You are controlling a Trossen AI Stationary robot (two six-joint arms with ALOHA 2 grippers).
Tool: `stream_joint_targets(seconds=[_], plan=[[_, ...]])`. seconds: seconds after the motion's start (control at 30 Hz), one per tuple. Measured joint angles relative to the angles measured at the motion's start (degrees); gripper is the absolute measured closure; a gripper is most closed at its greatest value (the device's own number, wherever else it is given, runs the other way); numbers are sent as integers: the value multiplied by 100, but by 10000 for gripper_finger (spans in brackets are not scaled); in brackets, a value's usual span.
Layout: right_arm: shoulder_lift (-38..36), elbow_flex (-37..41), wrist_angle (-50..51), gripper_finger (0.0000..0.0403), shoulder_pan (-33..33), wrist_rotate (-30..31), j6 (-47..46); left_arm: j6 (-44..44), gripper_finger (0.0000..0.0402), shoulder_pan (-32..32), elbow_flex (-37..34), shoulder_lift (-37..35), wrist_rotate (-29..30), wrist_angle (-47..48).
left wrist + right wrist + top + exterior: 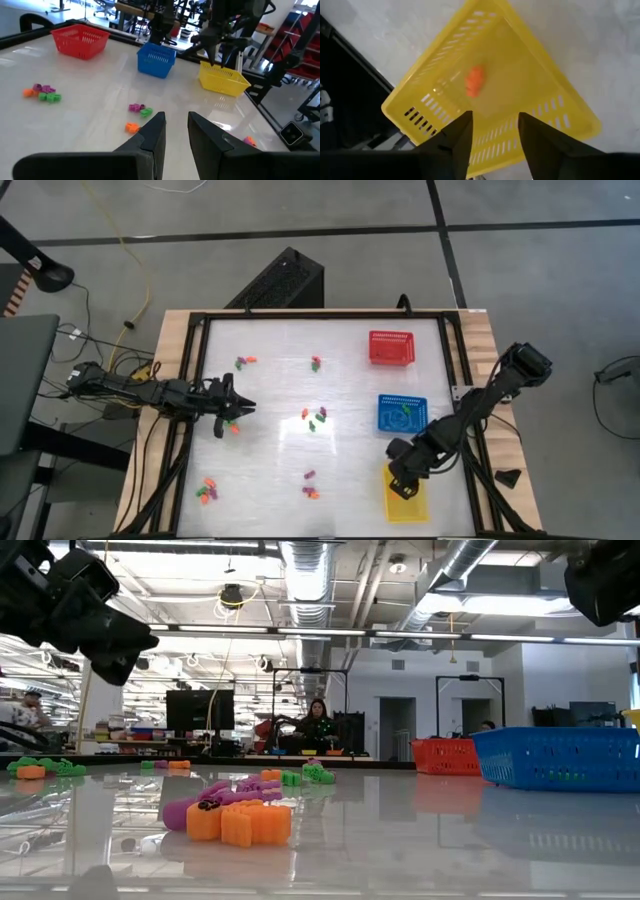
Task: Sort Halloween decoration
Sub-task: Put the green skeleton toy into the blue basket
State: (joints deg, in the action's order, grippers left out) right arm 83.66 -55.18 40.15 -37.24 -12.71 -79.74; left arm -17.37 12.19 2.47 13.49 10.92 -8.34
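The right hand (404, 483) hangs directly over the yellow basket (409, 502), which sits at the near right of the tabletop (280, 380). In the right wrist view its two dark fingers (457, 137) stand apart with nothing between them, and below them an orange trinket (474, 81) shows blurred inside the yellow basket (520, 75).

Just beyond the yellow basket stands the blue basket (402, 414), with small green pieces inside it, and beyond that the red basket (391, 347).

The left hand (238, 412) is well apart from the yellow basket, on the far left side of the tabletop. In the left wrist view its fingers (155, 135) stand a narrow gap apart, with nothing clamped between them. An orange piece (235, 428) lies on the tabletop just beside this hand.

The rest of the Halloween decoration lies scattered in small clusters to the left of the yellow basket: a purple and orange group (310, 485) nearest to it, a green, purple and orange group (316, 418) farther up toward the middle, an orange and green group (208, 490) at the near left edge, and two more small groups (245, 362) and (316, 363) farther back. The low view shows the closest cluster as orange blocky pieces (240, 822) touching a purple piece (205, 802).
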Motion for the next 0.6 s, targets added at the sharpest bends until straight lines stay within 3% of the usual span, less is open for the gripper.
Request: stream_joint_targets(seconds=[0.2,0.3,0.4,0.6], plan=[[-227,0,-42,208,15,-364,-95,695,329,0,2,1,-6,-609],[-430,-2,-168,218,12,9,57,1177,321,0,10,1,-89,-1033],[-575,-2,-499,227,63,1193,962,1566,306,-1,10,1,-106,-1298],[-370,-4,-1857,231,236,4586,3882,2193,259,-63,12,127,214,-1751]])
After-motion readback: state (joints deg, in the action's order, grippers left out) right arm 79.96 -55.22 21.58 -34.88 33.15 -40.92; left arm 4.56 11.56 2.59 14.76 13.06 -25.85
